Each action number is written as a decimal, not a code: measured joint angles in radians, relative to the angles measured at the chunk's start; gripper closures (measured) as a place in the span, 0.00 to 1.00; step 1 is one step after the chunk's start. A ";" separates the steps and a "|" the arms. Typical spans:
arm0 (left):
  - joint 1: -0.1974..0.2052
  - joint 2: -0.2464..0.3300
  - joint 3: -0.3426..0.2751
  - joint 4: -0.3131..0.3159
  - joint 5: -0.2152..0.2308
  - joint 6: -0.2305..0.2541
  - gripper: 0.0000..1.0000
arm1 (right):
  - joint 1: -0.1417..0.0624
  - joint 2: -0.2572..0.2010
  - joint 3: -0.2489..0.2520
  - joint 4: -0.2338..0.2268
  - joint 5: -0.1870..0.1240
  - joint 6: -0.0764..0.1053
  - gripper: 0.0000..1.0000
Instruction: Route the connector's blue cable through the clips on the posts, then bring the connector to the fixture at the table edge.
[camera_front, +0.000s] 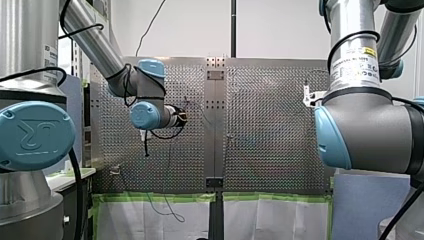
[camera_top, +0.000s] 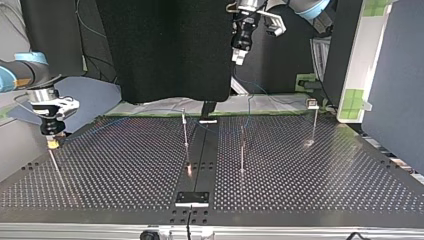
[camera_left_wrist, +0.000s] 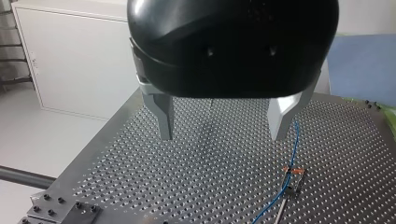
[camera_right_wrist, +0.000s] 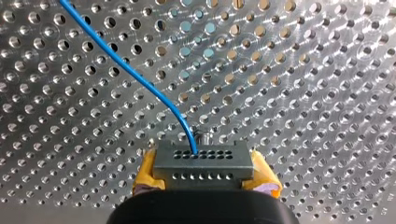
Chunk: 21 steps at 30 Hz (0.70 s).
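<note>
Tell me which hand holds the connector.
My right hand: its yellow pads clamp the grey connector. My left hand hangs open and empty above the table.

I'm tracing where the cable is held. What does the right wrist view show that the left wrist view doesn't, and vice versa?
Only the right wrist view shows the grey connector clamped between the yellow pads of my right pincer, with the blue cable leaving its face. Only the left wrist view shows my left pincer open and empty above the table, and a small clip with the cable passing at it. Both show the perforated table and the blue cable.
</note>
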 joint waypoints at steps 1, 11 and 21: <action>0.000 0.000 0.000 0.000 0.000 0.000 0.00 | 0.001 0.000 0.000 -0.002 0.000 0.000 1.00; 0.001 0.000 0.000 0.000 0.001 0.000 0.00 | 0.003 0.000 0.000 -0.003 0.000 0.000 0.32; 0.001 0.000 0.000 0.000 0.000 0.000 0.00 | 0.004 -0.001 -0.001 -0.005 0.009 0.000 0.07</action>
